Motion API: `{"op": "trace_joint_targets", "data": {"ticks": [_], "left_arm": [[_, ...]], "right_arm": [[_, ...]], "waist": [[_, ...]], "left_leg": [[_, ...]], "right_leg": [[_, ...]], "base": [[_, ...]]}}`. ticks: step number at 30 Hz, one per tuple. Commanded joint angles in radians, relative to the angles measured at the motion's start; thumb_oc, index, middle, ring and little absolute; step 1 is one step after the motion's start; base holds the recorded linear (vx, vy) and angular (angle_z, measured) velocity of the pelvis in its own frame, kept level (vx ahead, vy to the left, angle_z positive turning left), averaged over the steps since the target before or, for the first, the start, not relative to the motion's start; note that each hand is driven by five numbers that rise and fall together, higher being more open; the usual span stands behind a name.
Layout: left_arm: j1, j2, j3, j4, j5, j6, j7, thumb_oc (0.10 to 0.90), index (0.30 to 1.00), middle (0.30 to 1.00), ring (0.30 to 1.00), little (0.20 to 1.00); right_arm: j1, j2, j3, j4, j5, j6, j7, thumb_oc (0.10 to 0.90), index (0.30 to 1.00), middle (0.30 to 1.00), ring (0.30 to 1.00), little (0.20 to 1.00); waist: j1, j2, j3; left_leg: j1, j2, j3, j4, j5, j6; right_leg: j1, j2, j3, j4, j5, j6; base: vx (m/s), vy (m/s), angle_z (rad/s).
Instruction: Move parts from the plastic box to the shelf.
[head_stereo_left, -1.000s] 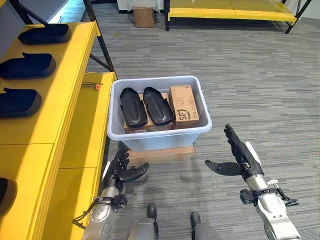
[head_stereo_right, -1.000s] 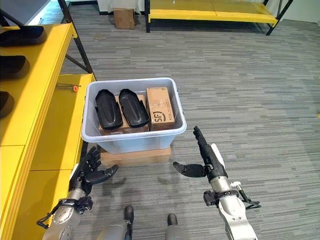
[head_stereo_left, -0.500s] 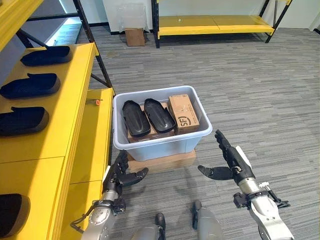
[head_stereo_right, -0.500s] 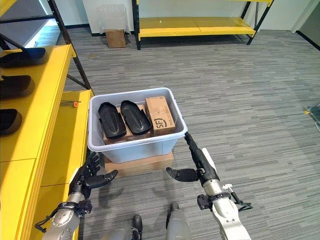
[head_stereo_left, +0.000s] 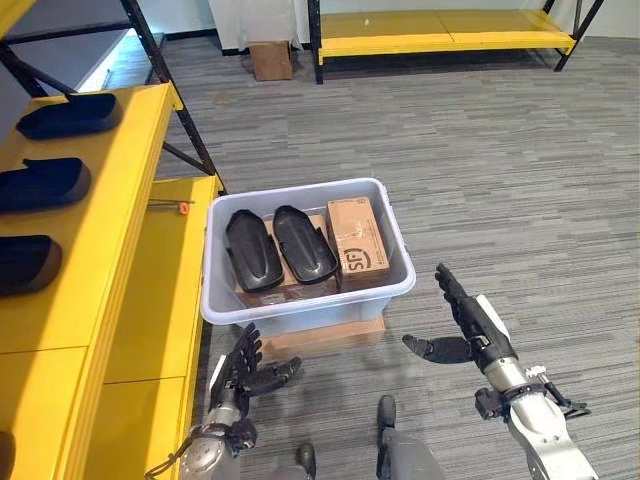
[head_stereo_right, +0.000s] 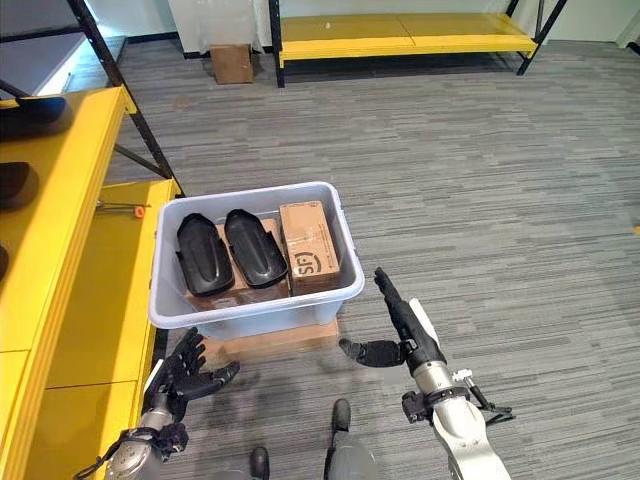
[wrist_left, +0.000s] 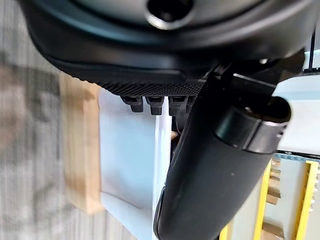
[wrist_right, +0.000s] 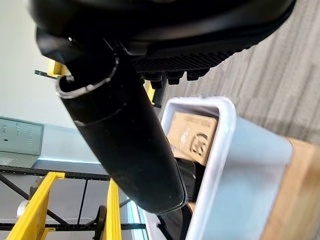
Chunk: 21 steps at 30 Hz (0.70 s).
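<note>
Bright, even indoor light.
We see soft shadows under the plastic box (head_stereo_left: 305, 300); wrist views blur up close.

My two head cameras looked down on the same plastic box (head_stereo_left: 305, 255); each wrist camera peered close past its thumb at that box.

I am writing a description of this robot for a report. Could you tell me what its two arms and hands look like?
Both arms are silver-grey metal, ending at a dark wrist collar. The left hand is black with a white cover on its back, and has slim jointed fingers and a thumb. The right hand is also black, and a white cover runs along its back too. In the wrist views the palms show a ribbed dark texture, and a thin metal ring sits round the right thumb.
</note>
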Motion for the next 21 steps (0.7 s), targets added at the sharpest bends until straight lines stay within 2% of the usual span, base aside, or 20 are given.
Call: {"op": "trace_joint_targets", "data": {"ticks": [1, 5, 9, 12, 14, 15, 17, 19, 21], "left_arm": [[-0.014, 0.038, 0.067, -0.114, -0.007, -0.085, -0.013, 0.900, 1.000, 1.000, 1.000, 1.000], [-0.011, 0.039, 0.061, -0.120, -0.014, -0.084, -0.010, 0.900, 1.000, 1.000, 1.000, 1.000], [-0.010, 0.036, 0.058, -0.121, -0.022, -0.084, -0.012, 0.900, 1.000, 1.000, 1.000, 1.000], [-0.013, 0.028, 0.060, -0.117, -0.035, -0.083, -0.005, 0.900, 1.000, 1.000, 1.000, 1.000], [-0.020, 0.025, 0.065, -0.111, -0.040, -0.085, -0.002, 0.900, 1.000, 1.000, 1.000, 1.000], [-0.021, 0.024, 0.065, -0.113, -0.045, -0.085, -0.004, 0.900, 1.000, 1.000, 1.000, 1.000], [-0.031, 0.026, 0.054, -0.117, -0.060, -0.087, -0.008, 0.900, 1.000, 1.000, 1.000, 1.000], [-0.030, 0.026, 0.053, -0.119, -0.062, -0.084, -0.009, 0.900, 1.000, 1.000, 1.000, 1.000], [-0.028, 0.026, 0.048, -0.125, -0.064, -0.080, -0.017, 0.900, 1.000, 1.000, 1.000, 1.000]], "right_arm": [[-0.031, -0.021, -0.044, -0.065, 0.022, -0.094, -0.011, 0.900, 1.000, 1.000, 1.000, 1.000], [-0.032, -0.022, -0.048, -0.064, 0.026, -0.092, -0.015, 0.900, 1.000, 1.000, 1.000, 1.000], [-0.033, -0.024, -0.048, -0.065, 0.031, -0.094, -0.017, 0.900, 1.000, 1.000, 1.000, 1.000], [-0.043, -0.029, -0.034, -0.062, 0.038, -0.097, -0.015, 0.900, 1.000, 1.000, 1.000, 1.000], [-0.048, -0.036, -0.027, -0.064, 0.044, -0.101, -0.015, 0.900, 1.000, 1.000, 1.000, 1.000], [-0.047, -0.038, -0.027, -0.066, 0.049, -0.102, -0.014, 0.900, 1.000, 1.000, 1.000, 1.000], [-0.034, -0.057, -0.039, -0.079, 0.056, -0.108, -0.017, 0.900, 1.000, 1.000, 1.000, 1.000], [-0.026, -0.060, -0.045, -0.079, 0.054, -0.107, -0.021, 0.900, 1.000, 1.000, 1.000, 1.000], [-0.019, -0.063, -0.057, -0.075, 0.047, -0.107, -0.031, 0.900, 1.000, 1.000, 1.000, 1.000]], "waist": [[-0.011, 0.001, -0.066], [-0.007, 0.011, -0.071], [-0.006, 0.014, -0.075], [0.003, 0.021, -0.083], [0.012, 0.018, -0.083], [0.017, 0.013, -0.077], [0.039, -0.023, -0.029], [0.038, -0.026, -0.022], [0.041, -0.033, -0.016]], "left_leg": [[0.060, 0.009, 0.007, 0.041, -0.126, 0.026], [0.076, 0.041, -0.017, 0.011, -0.106, 0.010], [0.073, 0.055, -0.025, 0.010, -0.096, 0.001], [0.069, 0.084, -0.035, 0.014, -0.053, -0.021], [0.017, 0.095, -0.037, 0.120, 0.024, -0.052], [-0.019, 0.091, -0.046, 0.186, 0.059, -0.057], [-0.145, 0.042, -0.086, 0.414, 0.122, -0.057], [-0.174, 0.057, -0.074, 0.419, 0.126, -0.051], [-0.227, 0.104, -0.060, 0.320, 0.121, -0.042]], "right_leg": [[-0.075, -0.067, 0.033, 0.127, -0.077, 0.117], [-0.086, -0.055, 0.023, 0.174, -0.116, 0.106], [-0.084, -0.049, 0.014, 0.175, -0.129, 0.098], [-0.078, -0.025, 0.005, 0.176, -0.152, 0.079], [-0.042, 0.003, 0.008, 0.133, -0.162, 0.055], [-0.025, 0.008, 0.008, 0.117, -0.164, 0.044], [0.027, 0.008, 0.005, 0.085, -0.171, 0.010], [0.036, 0.006, 0.000, 0.086, -0.182, 0.006], [0.058, -0.001, 0.004, 0.080, -0.197, 0.012]], "base": [[0.08, -0.049, 0.06], [0.12, -0.084, 0.10], [0.08, -0.088, 0.18], [0.10, -0.140, 0.21], [0.08, -0.171, 0.16], [0.00, -0.194, 0.05], [0.00, -0.219, -0.03], [0.04, -0.069, 0.04], [0.11, 0.049, 0.11]]}}
